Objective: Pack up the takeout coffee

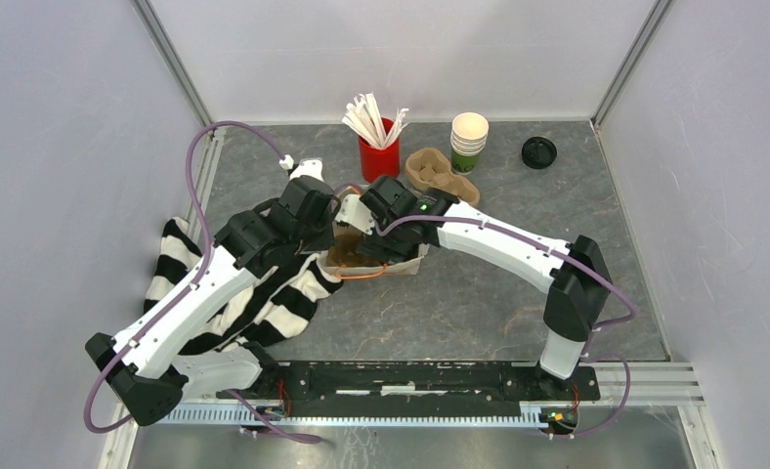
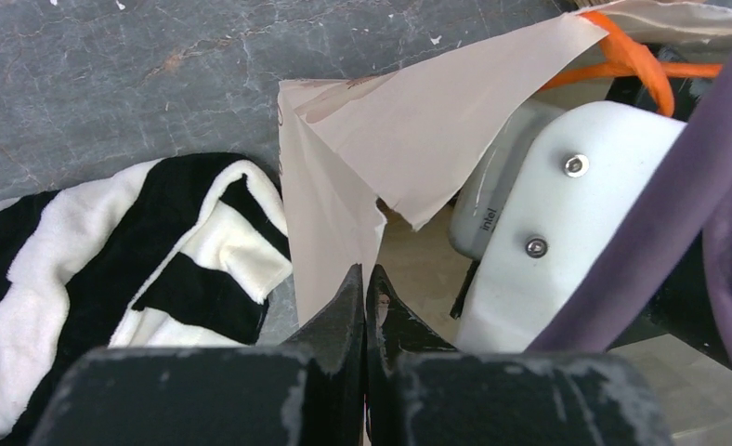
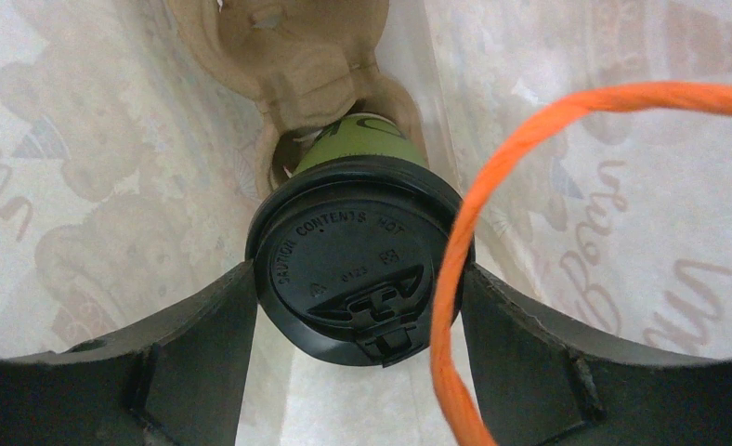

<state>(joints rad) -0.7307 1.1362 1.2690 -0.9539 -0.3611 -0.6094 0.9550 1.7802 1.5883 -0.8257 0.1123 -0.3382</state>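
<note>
The right tool [image 3: 358,283] grips the coffee [image 3: 344,246] by its lid inside the paper bag [image 2: 418,121], the cup seated in a cardboard carrier [image 3: 297,56]. The left tool [image 2: 362,279], closed, pinches the bag's edge.

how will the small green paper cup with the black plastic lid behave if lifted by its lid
Probably tippy: the small green paper cup narrows below its wide black plastic lid. The lid may pop off, since the right fingers press only its rim.
</note>
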